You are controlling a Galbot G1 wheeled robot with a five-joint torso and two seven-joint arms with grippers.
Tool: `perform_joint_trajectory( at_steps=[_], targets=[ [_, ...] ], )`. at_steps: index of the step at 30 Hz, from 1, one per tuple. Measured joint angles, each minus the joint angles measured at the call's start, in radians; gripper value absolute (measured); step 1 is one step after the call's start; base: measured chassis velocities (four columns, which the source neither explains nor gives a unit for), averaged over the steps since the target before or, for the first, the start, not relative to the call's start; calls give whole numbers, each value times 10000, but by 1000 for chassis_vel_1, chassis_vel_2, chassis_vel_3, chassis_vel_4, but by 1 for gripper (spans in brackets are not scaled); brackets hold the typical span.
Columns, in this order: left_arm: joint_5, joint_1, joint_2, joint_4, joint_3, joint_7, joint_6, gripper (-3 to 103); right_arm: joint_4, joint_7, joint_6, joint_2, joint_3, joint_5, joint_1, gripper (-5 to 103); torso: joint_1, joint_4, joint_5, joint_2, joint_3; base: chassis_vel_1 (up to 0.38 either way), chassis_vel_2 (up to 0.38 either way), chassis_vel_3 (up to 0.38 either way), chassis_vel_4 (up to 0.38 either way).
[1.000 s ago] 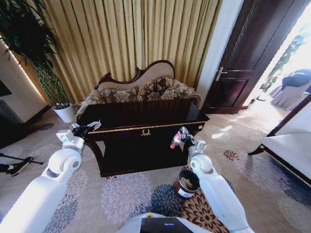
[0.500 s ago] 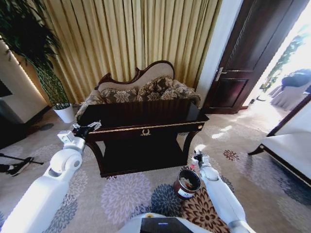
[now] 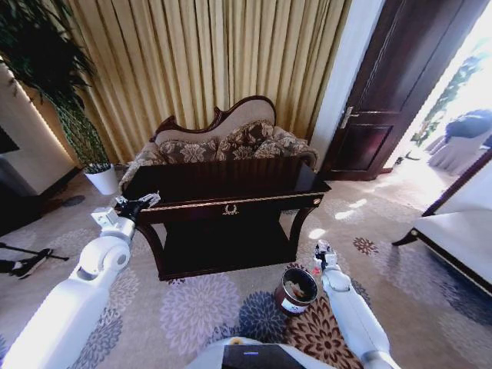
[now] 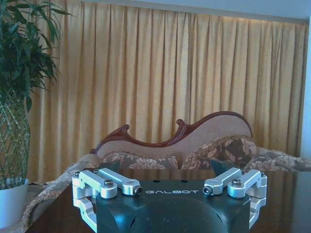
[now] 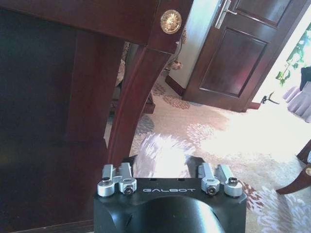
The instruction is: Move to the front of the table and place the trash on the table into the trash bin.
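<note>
Since a second ago your right gripper (image 3: pixel 321 249) has dropped from the front right corner of the table (image 3: pixel 231 181) to low over the carpet (image 3: pixel 192 311). The red-capped bottle it carried then is out of its jaws. They now stand apart, with patterned carpet showing between them in the right wrist view. In the head view the gripper sits lower right of centre, just beside the rim of the trash bin (image 3: pixel 286 304) on its right side and slightly above it in the frame. I cannot tell whether it touches the rim.

The bin stands upright on the carpet, in front of the table's front right leg (image 5: pixel 132 97), with its white label facing the bottom of the frame. Inside its mouth you can see pale trash (image 3: pixel 293 287) — too small to tell one piece from another.

Your left gripper (image 3: pixel 142 203) is at centre left of the head view, at the front left corner of the dark glossy surface. Its jaws are spread too — the left wrist view looks across the surface between them toward the sofa (image 3: pixel 231 140) and the gold curtains (image 3: pixel 207 61).

In the right wrist view, a round gold ornament (image 5: pixel 171 21) marks the table corner at the upper centre of the frame, above the curved leg.
</note>
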Motion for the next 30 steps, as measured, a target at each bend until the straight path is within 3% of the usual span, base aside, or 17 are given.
perform_joint_trajectory(
  at_steps=[3,5,7,8,10,11,20,22,30],
  targets=[
    [1,-21,-1,0,18,3,-1,100,26,8,-4,43,6,-54,-6,58,0,1,0,0,0,0,0,0,0],
    [2,-33,1,-18,41,3,0,100,118,41,-77,105,-8,-18,-4,75,0,3,-1,0,0,0,0,0,0],
    [1,-39,6,-23,42,2,0,100,157,64,-141,122,-23,33,6,75,0,2,-1,0,0,0,0,0,0],
    [-3,-48,23,-23,42,1,0,100,212,100,-191,145,-48,93,17,85,0,3,-1,0,0,0,0,0,0],
    [-7,-58,38,-21,42,-1,2,100,238,118,-203,155,-65,109,25,85,0,3,-1,0,0,0,0,0,0],
    [-12,-74,59,-5,42,-3,3,100,278,164,-214,179,-93,125,51,95,0,3,-1,0,0,0,0,0,0],
    [-21,-138,66,59,50,-25,9,100,1178,302,124,176,-294,752,-102,100,0,2,0,0,1,0,0,0,0],
    [-17,-189,22,126,146,-38,-91,100,2540,288,348,142,-596,1941,-354,100,0,0,-1,0,1,0,0,0,0],
    [-2,-161,-61,29,175,-26,-406,100,6418,784,-46,-75,-1704,4147,-259,100,0,4,-4,0,0,0,0,0,0]
  ],
)
